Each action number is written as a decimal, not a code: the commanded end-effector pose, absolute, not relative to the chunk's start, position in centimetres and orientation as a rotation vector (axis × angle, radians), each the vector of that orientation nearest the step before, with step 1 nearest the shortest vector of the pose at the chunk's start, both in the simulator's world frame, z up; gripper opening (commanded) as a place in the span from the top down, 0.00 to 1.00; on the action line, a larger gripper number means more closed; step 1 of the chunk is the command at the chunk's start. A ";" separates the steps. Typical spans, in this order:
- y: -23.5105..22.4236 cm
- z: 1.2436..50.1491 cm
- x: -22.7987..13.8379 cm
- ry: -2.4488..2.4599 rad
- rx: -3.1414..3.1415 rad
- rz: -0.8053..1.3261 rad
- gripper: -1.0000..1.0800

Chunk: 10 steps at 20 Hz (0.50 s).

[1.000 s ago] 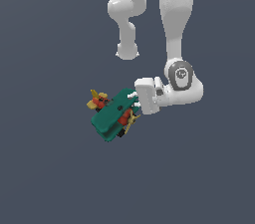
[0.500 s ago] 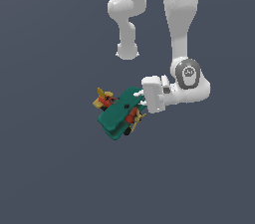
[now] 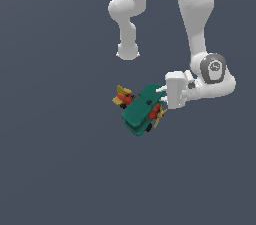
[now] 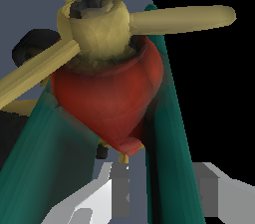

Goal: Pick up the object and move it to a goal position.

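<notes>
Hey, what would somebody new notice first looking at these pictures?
The toy biplane stands out first: teal wings, red body, yellow tail, bright against the plain grey backdrop, tilted at the gripper. Next, the white arm looming from the exterior view's upper right. In the wrist view, the yellow propeller fills the picture.

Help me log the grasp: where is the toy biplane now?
In the exterior view, the toy biplane sits just below centre, at the gripper on its right side.

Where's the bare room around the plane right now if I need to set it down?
Bare grey surface lies all around: the exterior view's left of the biplane, below it, and the lower right under the arm. It is crowded only at the gripper, where the wings fill the wrist view.
</notes>
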State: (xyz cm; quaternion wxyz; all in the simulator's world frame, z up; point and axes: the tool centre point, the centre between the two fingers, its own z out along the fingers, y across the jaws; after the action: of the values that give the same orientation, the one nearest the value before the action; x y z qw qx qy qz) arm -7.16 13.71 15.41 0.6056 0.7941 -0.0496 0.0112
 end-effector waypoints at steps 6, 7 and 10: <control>21.4 16.6 -8.5 -0.118 1.838 0.027 1.00; 22.3 16.7 -8.6 -0.118 1.838 0.028 1.00; 24.7 17.0 -9.0 -0.119 1.837 0.029 1.00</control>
State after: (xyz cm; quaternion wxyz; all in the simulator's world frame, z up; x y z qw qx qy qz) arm -8.88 23.50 16.64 0.6054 0.7943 -0.0492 0.0114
